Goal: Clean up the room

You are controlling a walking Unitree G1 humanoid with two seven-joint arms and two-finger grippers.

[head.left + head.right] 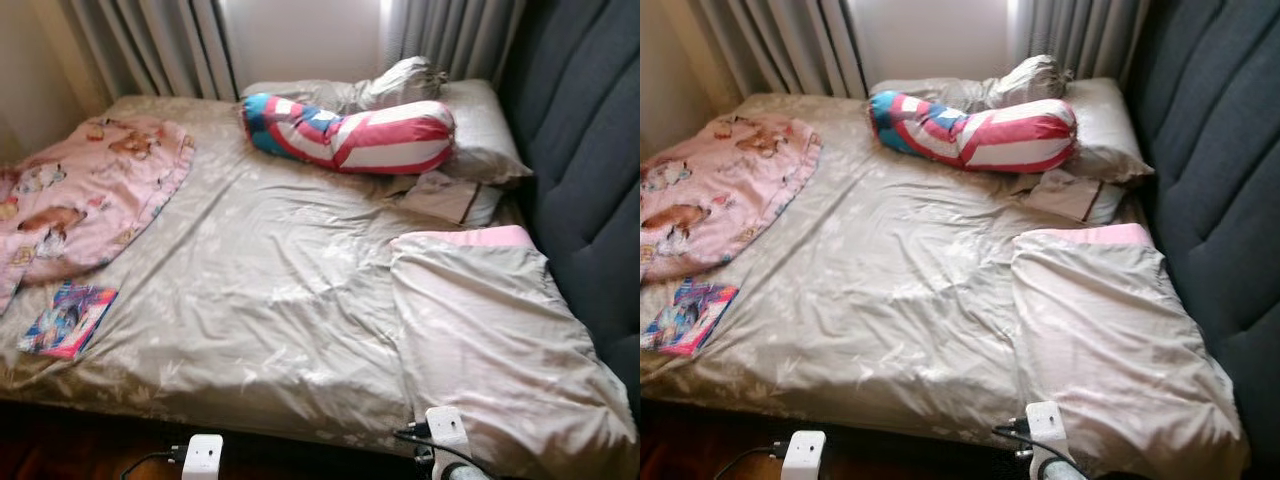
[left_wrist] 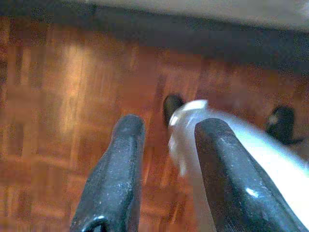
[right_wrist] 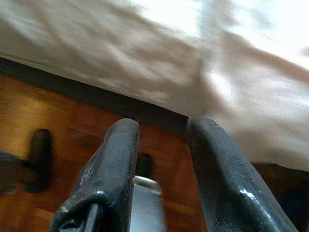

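Observation:
A bed with a crumpled beige sheet (image 1: 270, 300) lies before me. A pink cartoon-print blanket (image 1: 85, 190) is spread over its left side. Below the blanket, near the front left edge, lies a colourful book (image 1: 68, 320). A red, white and blue striped bolster (image 1: 350, 135) rests at the head of the bed. My left gripper (image 2: 169, 125) hangs open above the wooden floor (image 2: 58, 96), holding nothing. My right gripper (image 3: 161, 125) is also open and holds nothing, low beside the bed's edge (image 3: 145, 72).
Beige pillows (image 1: 480, 130) and a bunched cloth (image 1: 400, 80) sit by the bolster. A folded beige duvet with a pink edge (image 1: 490, 330) covers the right front. A dark padded headboard (image 1: 590, 180) runs along the right, and grey curtains (image 1: 160, 45) hang behind.

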